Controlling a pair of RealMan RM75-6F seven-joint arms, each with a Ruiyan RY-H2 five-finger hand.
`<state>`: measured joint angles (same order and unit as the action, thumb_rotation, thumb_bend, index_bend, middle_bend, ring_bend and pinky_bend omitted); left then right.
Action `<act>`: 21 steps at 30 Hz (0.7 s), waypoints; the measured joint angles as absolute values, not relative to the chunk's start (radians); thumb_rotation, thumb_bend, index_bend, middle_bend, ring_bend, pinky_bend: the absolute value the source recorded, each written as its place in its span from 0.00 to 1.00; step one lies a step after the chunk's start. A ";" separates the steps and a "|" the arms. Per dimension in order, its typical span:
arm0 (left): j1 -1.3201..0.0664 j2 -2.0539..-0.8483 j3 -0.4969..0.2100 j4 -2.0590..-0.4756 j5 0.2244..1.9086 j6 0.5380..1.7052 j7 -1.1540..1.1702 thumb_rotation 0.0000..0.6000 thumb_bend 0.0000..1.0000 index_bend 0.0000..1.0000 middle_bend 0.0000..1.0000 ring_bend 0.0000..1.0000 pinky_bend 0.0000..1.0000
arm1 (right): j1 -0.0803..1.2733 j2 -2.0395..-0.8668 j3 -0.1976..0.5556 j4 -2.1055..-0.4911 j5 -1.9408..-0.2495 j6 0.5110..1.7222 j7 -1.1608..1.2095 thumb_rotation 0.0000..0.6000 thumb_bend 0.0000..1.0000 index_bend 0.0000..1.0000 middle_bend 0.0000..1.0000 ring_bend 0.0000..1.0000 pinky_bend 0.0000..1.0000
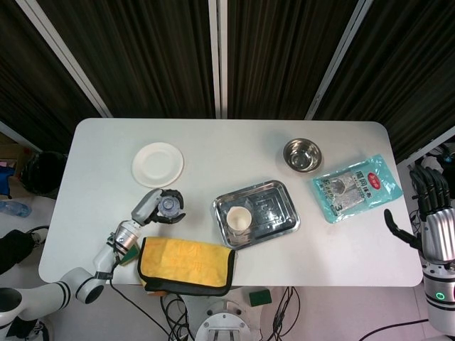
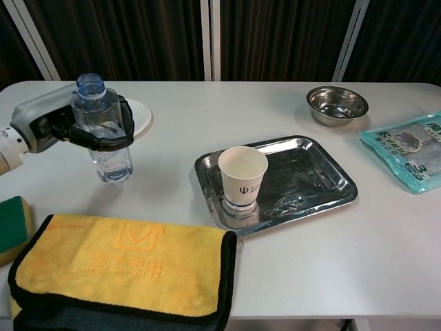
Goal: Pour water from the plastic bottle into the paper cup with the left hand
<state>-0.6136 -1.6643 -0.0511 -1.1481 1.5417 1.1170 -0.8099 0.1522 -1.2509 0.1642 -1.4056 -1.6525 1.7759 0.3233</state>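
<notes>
Our left hand (image 2: 76,127) grips the bottle (image 2: 103,134) upright, left of the tray (image 2: 324,181) holding the cup (image 2: 242,176); a yellow towel (image 2: 124,265) lies near. Our right hand (image 1: 430,213) hangs open.

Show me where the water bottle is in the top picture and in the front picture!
Head view: the plastic bottle sits left of centre, seen from above, gripped by the left hand.
Chest view: the plastic bottle stands upright at the far left, the left hand wrapped around it.
Shared landmark: the white plate lies just beyond the bottle in both.
</notes>
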 measured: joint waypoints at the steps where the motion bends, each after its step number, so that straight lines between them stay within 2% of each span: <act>1: -0.617 -1.654 -0.053 -1.164 1.538 1.111 -0.772 1.00 0.45 0.79 0.71 0.49 0.48 | 0.152 -1.251 0.164 -1.405 -1.652 1.777 0.324 1.00 0.34 0.00 0.00 0.00 0.00; 10: -0.644 -1.577 -0.064 -1.298 1.498 1.036 -0.549 1.00 0.47 0.80 0.74 0.52 0.50 | 0.149 -1.249 0.167 -1.403 -1.649 1.781 0.328 1.00 0.34 0.00 0.00 0.00 0.00; 21: -0.682 -1.526 -0.075 -1.386 1.459 0.965 -0.304 1.00 0.47 0.81 0.75 0.52 0.52 | 0.145 -1.246 0.168 -1.402 -1.646 1.785 0.331 1.00 0.34 0.00 0.00 0.00 0.00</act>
<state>-0.6821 -1.5256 -0.0747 -1.3861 1.4594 0.9653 -0.3045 0.1451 -1.2456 0.1683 -1.4022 -1.6460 1.7847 0.3308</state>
